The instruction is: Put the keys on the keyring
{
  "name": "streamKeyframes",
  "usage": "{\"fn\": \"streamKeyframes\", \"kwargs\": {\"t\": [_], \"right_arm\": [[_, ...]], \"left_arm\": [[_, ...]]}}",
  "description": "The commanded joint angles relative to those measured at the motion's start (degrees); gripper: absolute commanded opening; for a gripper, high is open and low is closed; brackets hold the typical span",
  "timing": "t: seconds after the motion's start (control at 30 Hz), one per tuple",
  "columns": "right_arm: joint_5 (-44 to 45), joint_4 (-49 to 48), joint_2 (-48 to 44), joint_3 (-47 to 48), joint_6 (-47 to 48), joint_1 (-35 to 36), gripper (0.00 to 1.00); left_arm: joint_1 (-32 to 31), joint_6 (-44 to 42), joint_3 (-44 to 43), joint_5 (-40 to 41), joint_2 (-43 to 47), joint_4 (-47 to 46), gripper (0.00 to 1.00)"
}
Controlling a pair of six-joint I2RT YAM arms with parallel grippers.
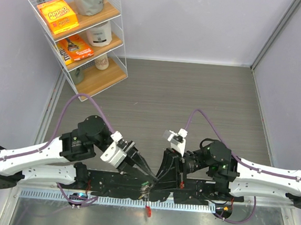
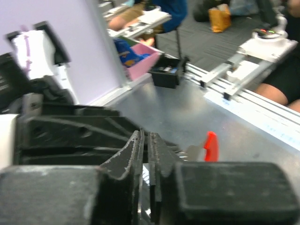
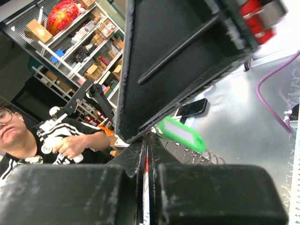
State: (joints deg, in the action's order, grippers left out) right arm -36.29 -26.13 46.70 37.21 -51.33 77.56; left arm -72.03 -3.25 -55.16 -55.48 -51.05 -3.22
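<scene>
High over the metal desk, the left pincer and the right pincer meet tip to tip. I judge this placing serves the threading: one tool steadies the ring while the other brings a key to it.

The left pincer's jaws are pressed to a narrow seam. In the right wrist view the green key sits right at the edge of its finger, so it probably pinches that key by the blade. The contact itself is hidden.

The right pincer is closed tight as well. A thin red line shows in the seam between its fingers, and I cannot tell whether that is part of a key nipped there or only seen past them.

A key's red head stands just beyond the left pincer's tips, with the silvery chain bunched beside it on the pincer side. If the keyring is lifted rather than lying flat, its opening should be easier to reach, but a small slip could drop the key. The yellow key cannot be found in any view.
</scene>
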Motion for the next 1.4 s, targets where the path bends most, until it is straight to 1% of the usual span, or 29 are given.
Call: {"fn": "streamKeyframes", "kwargs": {"t": [0.0, 0.07, 0.13, 0.2, 0.23, 0.3, 0.4, 0.43, 0.6, 0.8, 0.93, 1.03, 1.2, 1.23, 1.37], "right_arm": [[-1.68, -8.32, -2.04, 0.23, -1.05, 0.66, 0.06], [-1.06, -8.41, -3.18, 0.14, -0.35, 0.66, 0.05], [-0.71, -8.32, -4.42, 0.23, 0.35, 0.66, 0.06], [-0.10, -8.50, -5.56, 0.14, 1.23, 0.66, 0.05], [0.69, -8.41, -5.83, 0.06, 1.58, 0.66, 0.05], [1.48, -8.85, -6.70, -0.03, 2.29, 0.66, 0.05], [2.36, -12.26, -7.41, -0.73, 1.85, 0.66, 0.06], [3.50, -12.71, -7.67, -1.00, 1.85, 0.66, 0.06], [6.85, -16.40, -9.17, -2.05, 2.29, 0.66, 0.06], [11.59, -19.13, -11.54, -3.02, 3.08, 0.66, 0.06], [16.33, -19.92, -13.30, -3.99, 4.66, 0.58, 0.06], [17.57, -24.21, -12.69, -4.69, 5.01, 0.58, 0.06], [21.43, -30.46, -11.28, -6.27, 7.12, 0.58, 0.05], [21.87, -33.34, -11.28, -7.32, 7.99, 0.58, 0.05], [23.90, -36.53, -11.80, -8.73, 12.21, 0.58, 0.05]], "left_arm": [[1.01, 0.78, -2.85, 12.94, -2.56, -2.58, 0.20], [0.93, 2.27, -3.64, 14.87, -2.48, -2.58, 0.34], [1.01, 2.89, -4.25, 18.11, -2.22, -2.93, 0.45], [1.01, 5.96, -5.39, 21.01, -1.69, -2.66, 0.51], [1.01, 6.84, -5.66, 22.68, -1.43, -2.66, 0.52], [0.93, 9.21, -6.45, 27.95, -0.90, -1.71, 0.53], [1.01, 11.76, -9.00, 34.19, -0.28, 3.03, 0.54], [1.01, 12.99, -9.79, 37.61, -0.11, 5.75, 0.53], [1.01, 17.30, -11.11, 45.19, 2.96, 12.00, 0.53], [0.93, 26.52, -11.73, 54.60, 9.37, 19.73, 0.48], [0.93, 33.11, -10.59, 54.17, 13.25, 21.24, 0.45], [0.93, 37.60, -8.75, 51.71, 15.10, 19.05, 0.45], [1.01, 40.51, -6.37, 45.65, 15.28, 12.82, 0.45], [1.01, 40.60, -6.28, 44.51, 15.10, 11.67, 0.45], [1.01, 39.64, -7.50, 42.22, 13.35, 9.03, 0.46]]}}
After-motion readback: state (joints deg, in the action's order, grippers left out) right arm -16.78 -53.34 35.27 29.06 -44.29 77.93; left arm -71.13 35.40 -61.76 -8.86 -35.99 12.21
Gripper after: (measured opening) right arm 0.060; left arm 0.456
